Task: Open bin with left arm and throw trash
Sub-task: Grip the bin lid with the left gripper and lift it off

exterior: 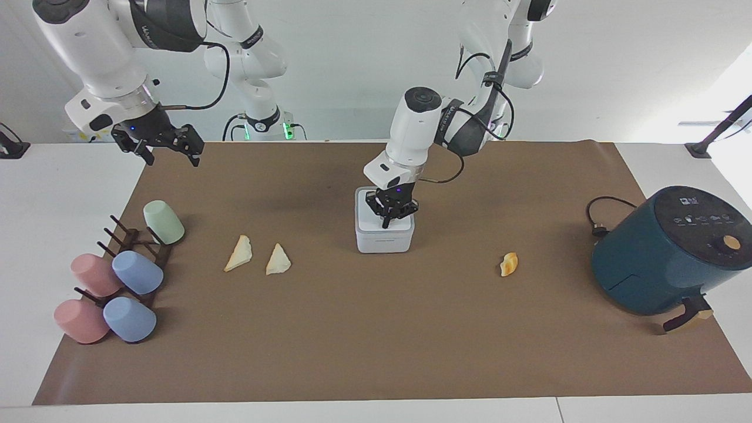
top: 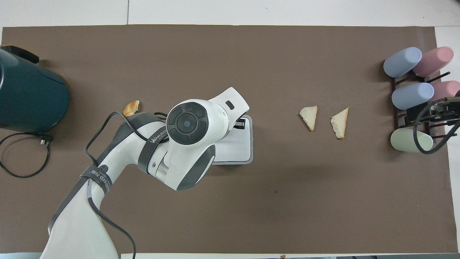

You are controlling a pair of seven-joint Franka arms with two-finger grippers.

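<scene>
Pressing closed lid of bin [exterior: 385, 235]: left pincer [exterior: 390, 216], clenched. Right pincer [exterior: 160, 145] waits, released. Trash [exterior: 257, 255] untouched on surface [exterior: 376, 329].

five cups [exterior: 138, 272], three bread pieces [exterior: 278, 260], one bin [exterior: 385, 235], one air fryer [exterior: 664, 252].

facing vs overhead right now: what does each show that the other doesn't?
Facing only: the left gripper tip down on the closed lid of the bin, and the right gripper raised over the mat's edge at the right arm's end. The air fryer shows whole.

Overhead only: nothing extra on contact, since the left arm covers most of the bin.

Both: two bread wedges, the crust chunk and the cup rack, all lying on the mat.
</scene>
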